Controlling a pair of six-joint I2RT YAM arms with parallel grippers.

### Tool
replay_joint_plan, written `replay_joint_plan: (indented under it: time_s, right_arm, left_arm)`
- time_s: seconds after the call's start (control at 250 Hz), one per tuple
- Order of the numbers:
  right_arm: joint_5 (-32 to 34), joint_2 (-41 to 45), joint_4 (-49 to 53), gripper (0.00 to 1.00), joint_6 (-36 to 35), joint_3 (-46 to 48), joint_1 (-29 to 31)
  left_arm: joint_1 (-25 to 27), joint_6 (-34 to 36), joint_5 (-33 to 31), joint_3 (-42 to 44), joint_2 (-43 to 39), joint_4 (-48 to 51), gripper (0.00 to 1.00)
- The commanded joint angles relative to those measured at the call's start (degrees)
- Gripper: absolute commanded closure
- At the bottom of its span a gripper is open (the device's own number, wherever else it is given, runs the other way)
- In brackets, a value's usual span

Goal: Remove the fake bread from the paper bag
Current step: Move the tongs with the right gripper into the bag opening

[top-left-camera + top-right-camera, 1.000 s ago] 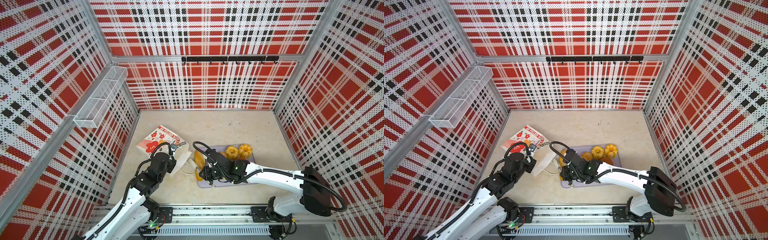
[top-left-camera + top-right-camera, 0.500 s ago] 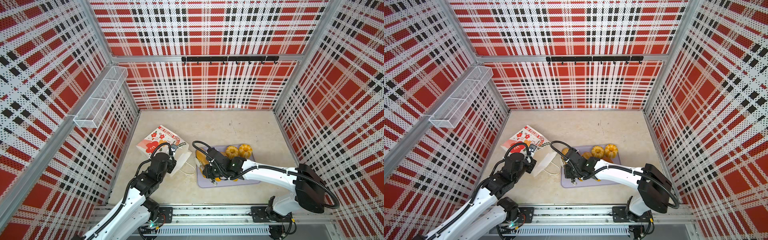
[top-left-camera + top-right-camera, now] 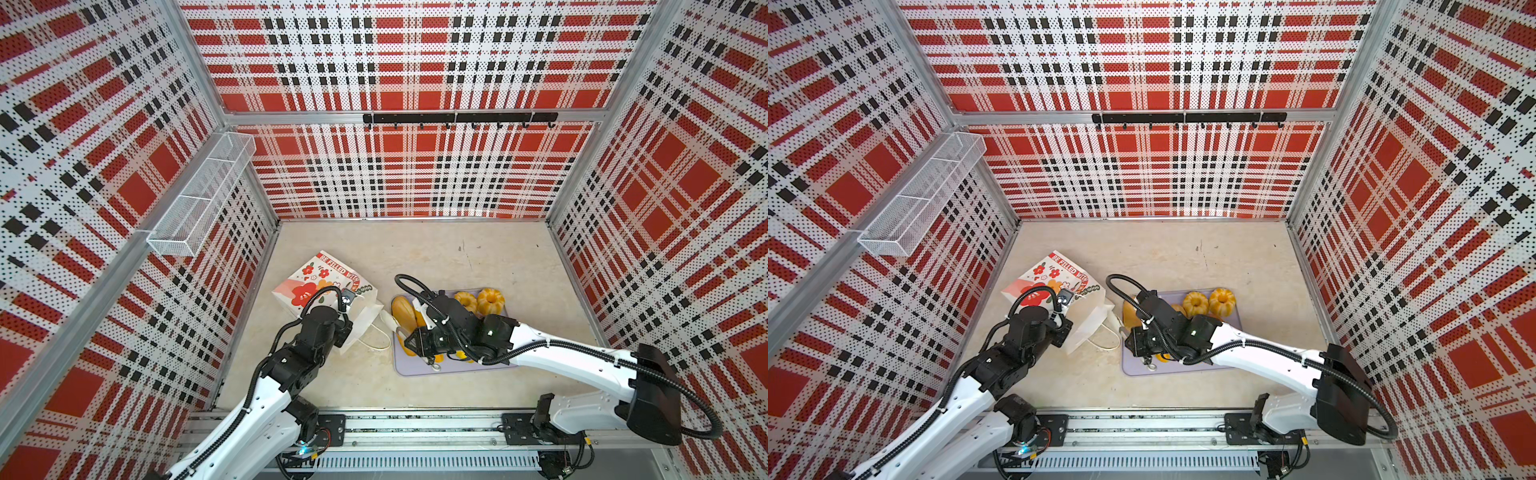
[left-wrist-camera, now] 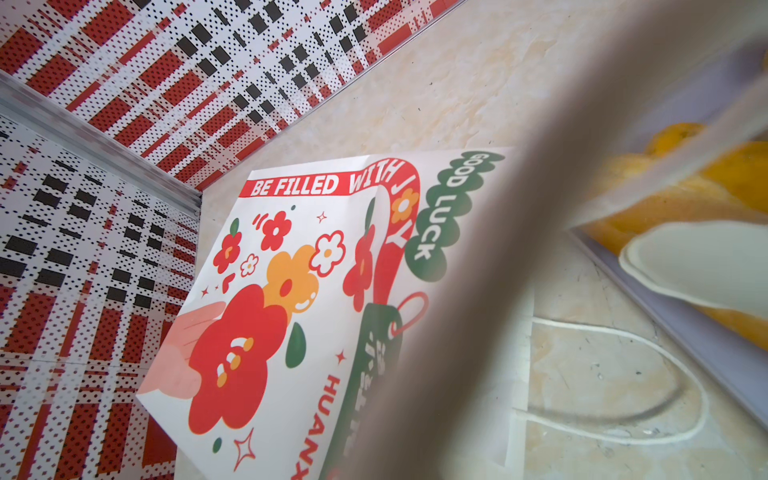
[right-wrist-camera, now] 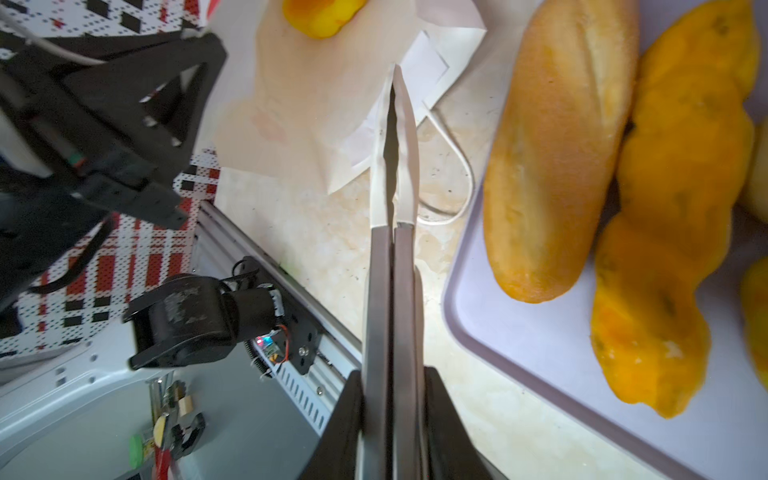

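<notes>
**A:** Count from 9 o'clock across, in a top view?

**B:** One white paper bag with red flower prints [image 3: 309, 282] lies on its side on the beige table [image 3: 415, 257]. It is at 9 o'clock from the one flat lavender tray [image 3: 415, 368].

**A:** And the bread?

**B:** One yellow roll [image 5: 322, 14] sits inside the bag's mouth. On the tray, one golden long loaf [image 3: 402, 309] and one twisted orange loaf [image 5: 673, 208] lie side by side at its 10 o'clock edge. Two fluted ring buns [image 3: 478, 300] are at 1 o'clock. More yellow shows under the right arm, too hidden to count.

**A:** The grippers?

**B:** The left gripper [image 3: 345, 301] is pinched tight on the bag's upper rim. The right gripper [image 5: 393, 124] has its fingers nearly closed and holds nothing. Its tips are at the bag's mouth, beside the white cord handle [image 5: 465, 178]. I can't tell whether they touch the paper.
</notes>
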State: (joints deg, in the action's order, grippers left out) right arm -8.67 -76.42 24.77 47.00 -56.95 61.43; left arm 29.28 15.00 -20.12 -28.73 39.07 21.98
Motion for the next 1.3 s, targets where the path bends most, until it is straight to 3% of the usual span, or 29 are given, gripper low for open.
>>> replay_joint_plan:
  time_s: [0.0,0.128,0.264,0.512,0.804,0.98,1.296]
  right_arm:
    - [-3.85,0.37,-5.44,0.94,-0.29,-1.35,0.97]
    - [-7.15,-2.7,-15.21,0.93,2.33,0.19,0.97]
    - [-8.99,-9.42,-25.28,0.86,4.98,-0.81,0.97]
    - [-5.48,-21.19,-43.83,0.78,17.43,-1.49,0.97]
    - [-3.77,-30.68,-57.91,0.66,27.76,-2.3,-0.76]
    - [-4.64,-34.84,-60.59,0.55,31.86,-4.5,-1.69]
    - [-5.04,-39.5,-62.62,0.52,35.18,-7.9,-2.09]
  left_arm:
    - [0.25,0.1,0.4,1.08,-1.32,-1.56,1.0]
    - [0.25,1.17,3.44,1.23,-1.98,-2.39,1.0]
    - [0.19,1.39,3.28,1.4,-1.16,-2.88,1.0]
    - [0.23,0.93,3.0,1.4,1.6,-3.09,1.0]
    - [0.33,1.08,3.24,1.75,1.31,-3.34,1.0]
    - [0.5,1.08,3.32,1.83,0.92,-3.27,1.0]
    - [0.78,1.3,3.07,1.83,1.13,-3.17,1.0]
